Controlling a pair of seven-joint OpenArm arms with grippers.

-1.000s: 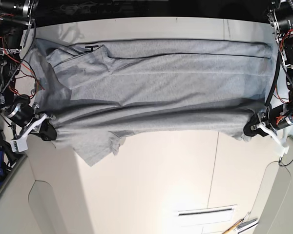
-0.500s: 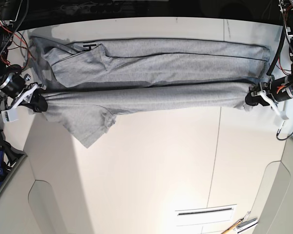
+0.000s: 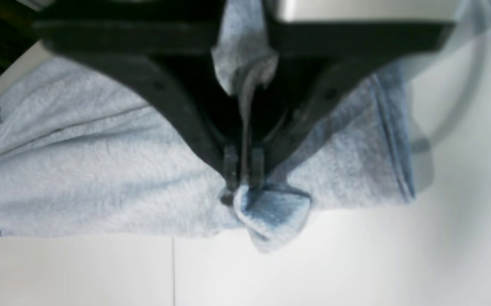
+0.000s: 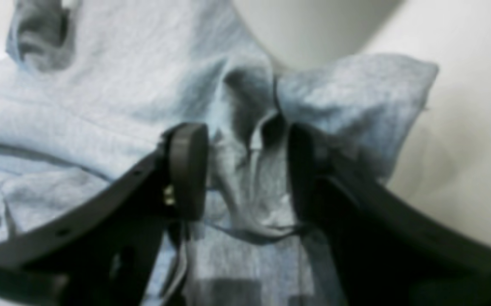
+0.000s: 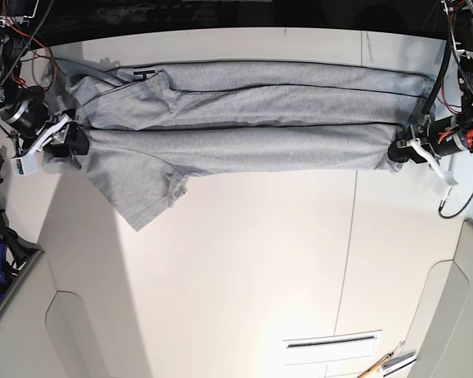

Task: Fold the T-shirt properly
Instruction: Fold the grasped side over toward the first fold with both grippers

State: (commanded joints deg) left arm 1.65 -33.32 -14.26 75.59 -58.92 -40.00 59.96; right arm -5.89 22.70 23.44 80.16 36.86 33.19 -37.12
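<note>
A white desk (image 5: pixel 244 260) lies under both hands; a slotted vent (image 5: pixel 332 342) and small tools (image 5: pixel 388 365) sit well away from them

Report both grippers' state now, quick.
Left gripper: shut on the T-shirt, pinching a bunched fold of its edge.
Right gripper: closed on bunched T-shirt fabric, holding it, fingertips kept slightly apart by the cloth.

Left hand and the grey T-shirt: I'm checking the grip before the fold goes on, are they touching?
Touching. The left wrist view shows the left hand shut on a bunched edge of the T-shirt, cloth squeezed between its fingertips.
</note>
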